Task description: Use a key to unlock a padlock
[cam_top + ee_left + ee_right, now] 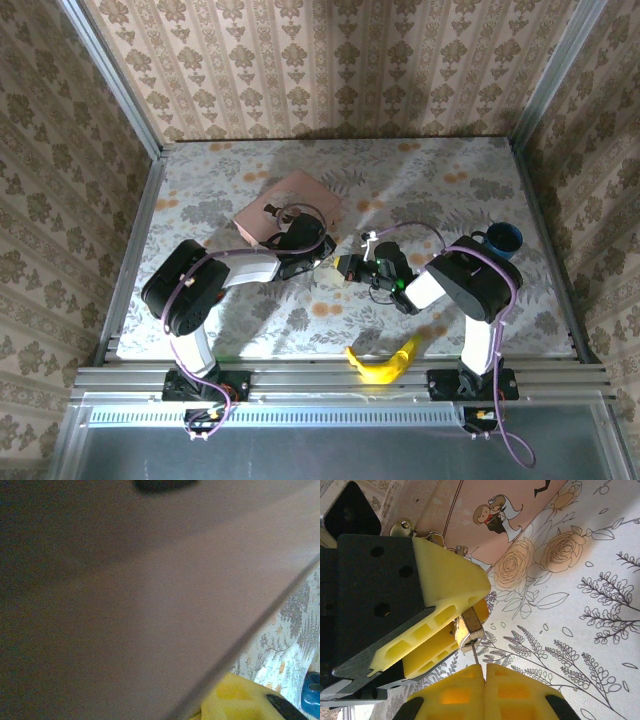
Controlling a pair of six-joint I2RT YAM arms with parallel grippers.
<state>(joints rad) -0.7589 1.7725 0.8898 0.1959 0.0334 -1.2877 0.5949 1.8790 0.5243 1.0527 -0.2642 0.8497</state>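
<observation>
Padlock [468, 628] — clamped in left gripper [461, 624] above table [580, 605] centre, beside pink tin [530, 515] | key [474, 655] — pinched in closed right gripper [485, 672], tip touching padlock | risk: a misaligned push could bend key or twist padlock loose

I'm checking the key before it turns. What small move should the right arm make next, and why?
Probably push the key straight on into the padlock before twisting. The right fingers pinch the key, its tip just meets the bottom of the padlock held by the left fingers, and bare shaft shows between, so it looks not fully seated.
</observation>
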